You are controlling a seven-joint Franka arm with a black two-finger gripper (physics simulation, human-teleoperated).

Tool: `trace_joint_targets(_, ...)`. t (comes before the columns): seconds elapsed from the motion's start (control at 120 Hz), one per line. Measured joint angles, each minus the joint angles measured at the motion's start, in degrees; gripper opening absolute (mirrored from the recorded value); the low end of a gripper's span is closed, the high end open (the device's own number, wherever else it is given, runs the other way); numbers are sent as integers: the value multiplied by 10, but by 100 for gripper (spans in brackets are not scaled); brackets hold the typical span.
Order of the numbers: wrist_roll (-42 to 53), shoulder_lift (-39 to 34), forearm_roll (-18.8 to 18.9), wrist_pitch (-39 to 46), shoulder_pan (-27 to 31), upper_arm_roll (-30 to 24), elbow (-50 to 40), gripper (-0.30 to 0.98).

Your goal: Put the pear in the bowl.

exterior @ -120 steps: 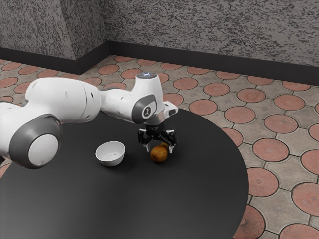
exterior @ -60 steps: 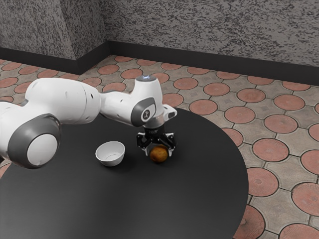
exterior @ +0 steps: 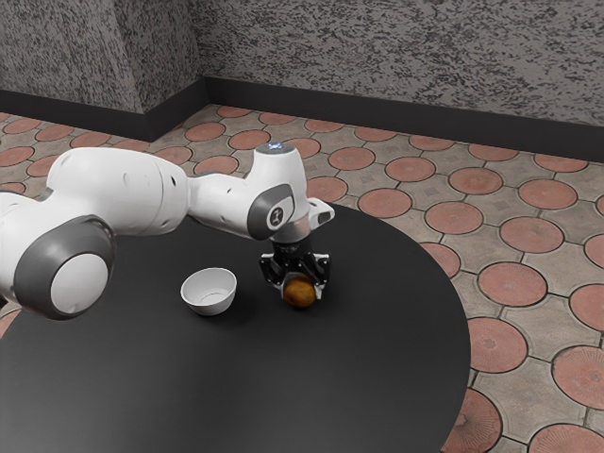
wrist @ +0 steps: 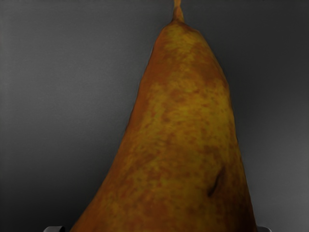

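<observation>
Pear [wrist: 183, 135], clamped in the black gripper [exterior: 302, 294], one finger against each flank. Its long axis runs crosswise to the line joining the fingertips, the stem [wrist: 178, 9] pointing out from between them. The fruit lies at or just above the dark round table [exterior: 236, 377]; which of the two cannot be told. White bowl [exterior: 212, 306], upright, stands near the pear but apart from it, toward the exterior view's left, on the side from which the arm [exterior: 222, 195] comes in. On this relation the coming transfer turns: it probably calls for a lift higher than the bowl, then a sideways carry. Markings: a pale emblem [exterior: 276, 217] on the arm's dark joint cover, too small to read; no lettering on the pear's visible skin
</observation>
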Motion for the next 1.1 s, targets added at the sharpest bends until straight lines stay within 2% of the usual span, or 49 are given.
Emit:
trace_joint_targets(0.242, -1, -52, 10, 0, 0, 6, -23, 36)
trace_joint_targets(0.575, -6, -199, 35, -1, 31, 45, -178, 34)
trace_joint_targets(1.1, -6, -216, 42, -1, 94, 47, -207, 40)
